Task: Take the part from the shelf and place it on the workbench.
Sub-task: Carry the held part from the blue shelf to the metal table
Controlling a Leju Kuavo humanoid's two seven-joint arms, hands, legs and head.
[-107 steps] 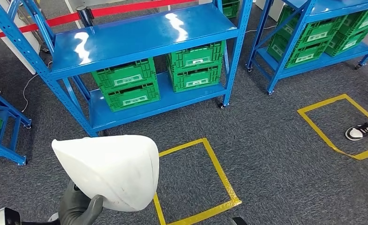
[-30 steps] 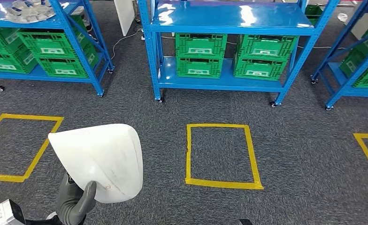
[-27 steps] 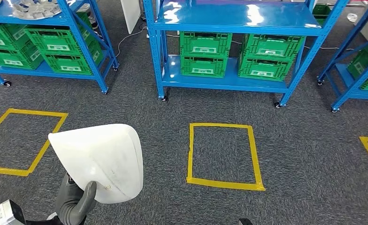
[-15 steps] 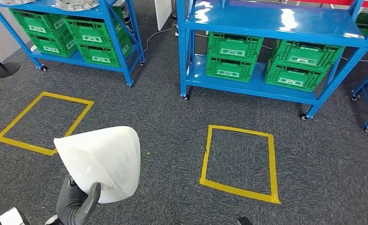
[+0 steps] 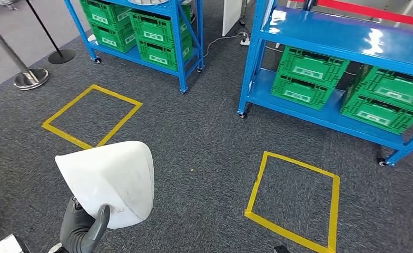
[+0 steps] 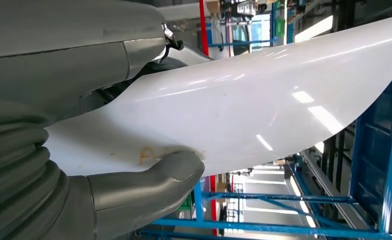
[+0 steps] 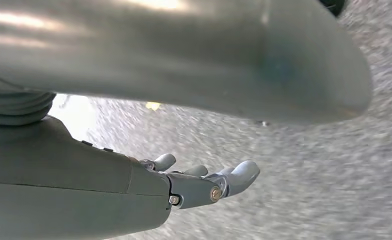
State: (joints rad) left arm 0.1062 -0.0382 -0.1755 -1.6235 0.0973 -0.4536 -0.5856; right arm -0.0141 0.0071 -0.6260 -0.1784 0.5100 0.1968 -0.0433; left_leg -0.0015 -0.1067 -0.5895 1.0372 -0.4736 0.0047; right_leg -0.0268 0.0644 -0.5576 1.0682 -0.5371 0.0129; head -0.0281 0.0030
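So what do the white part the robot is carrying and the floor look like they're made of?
The white part looks like glossy moulded plastic: the left wrist view shows a smooth curved shell with sharp light reflections, though painted metal can't be ruled out. The left robot hand grips its lower edge. The floor looks like short-pile grey carpet, matt and speckled, with yellow tape squares stuck on it.

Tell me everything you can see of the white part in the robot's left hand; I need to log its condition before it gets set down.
The white part is a smooth, glossy shell, seemingly plastic, curved like a cover, with one broad rounded end and an angular edge. Faint scuffs and a small orange-brown mark sit near the thumb. The left hand holds it from below, thumb pressed on its face, raised above the grey carpet. Nothing else touches it. No cracks show.
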